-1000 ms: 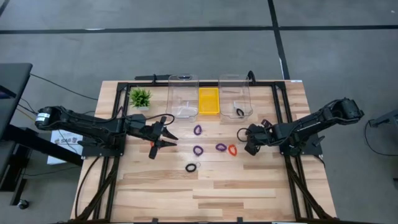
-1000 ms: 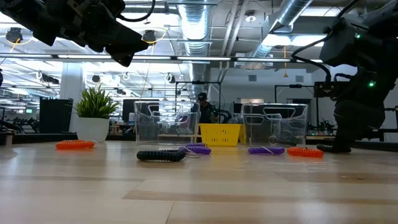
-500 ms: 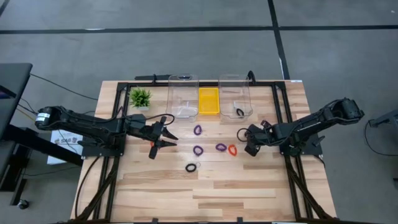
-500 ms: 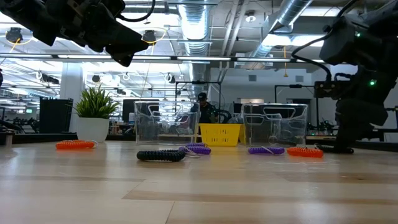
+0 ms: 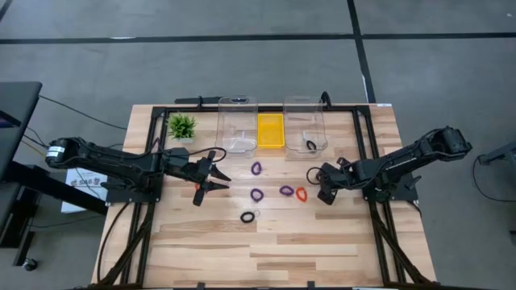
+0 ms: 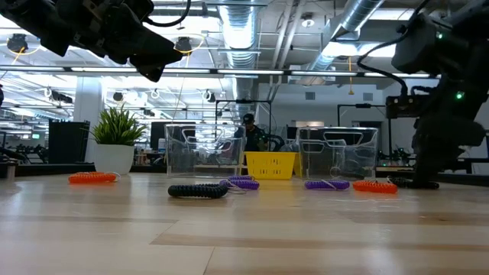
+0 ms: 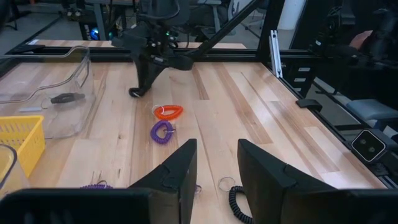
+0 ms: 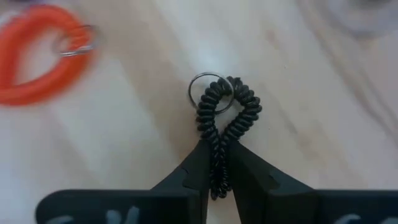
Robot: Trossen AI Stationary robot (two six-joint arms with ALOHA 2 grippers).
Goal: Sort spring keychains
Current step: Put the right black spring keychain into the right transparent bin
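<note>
Right wrist view: right gripper point(image 8: 217, 167) pinched on black keychain point(image 8: 225, 115) lying on table point(image 8: 155, 143); orange keychain point(image 8: 38, 55) nearby. High view hides that grip; shows purple keychains point(image 5: 256, 168), second black keychain point(image 5: 247, 217) at table centre. Left gripper point(image 5: 219, 179) raised, fingers apart, empty, per left wrist view.
</note>
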